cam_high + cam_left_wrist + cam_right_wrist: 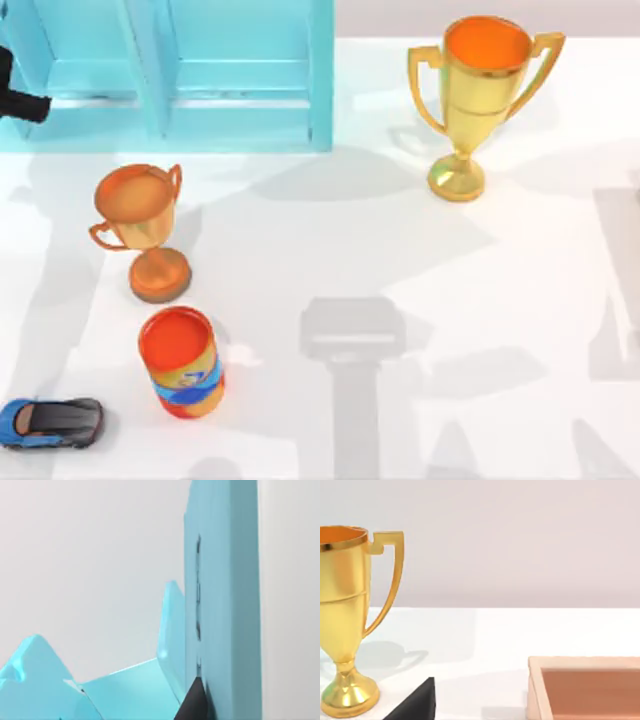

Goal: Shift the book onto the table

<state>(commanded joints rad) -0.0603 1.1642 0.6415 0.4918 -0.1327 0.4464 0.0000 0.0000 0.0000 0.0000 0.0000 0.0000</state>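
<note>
Left claw (30, 103) at the far left edge, up against the turquoise shelf unit (240, 75) and close against the dull teal book (225, 580), standing upright there with its embossed cover facing the wrist camera; apart or together, cannot tell. Right claw (420, 702) low over the white surface (500, 300) near the gold trophy (478, 95) and a shallow wooden tray (585, 685), grip likewise impossible to tell. Nearer on the left: a bronze trophy (142, 225), an orange can (181, 362) and a blue toy car (50, 422).
</note>
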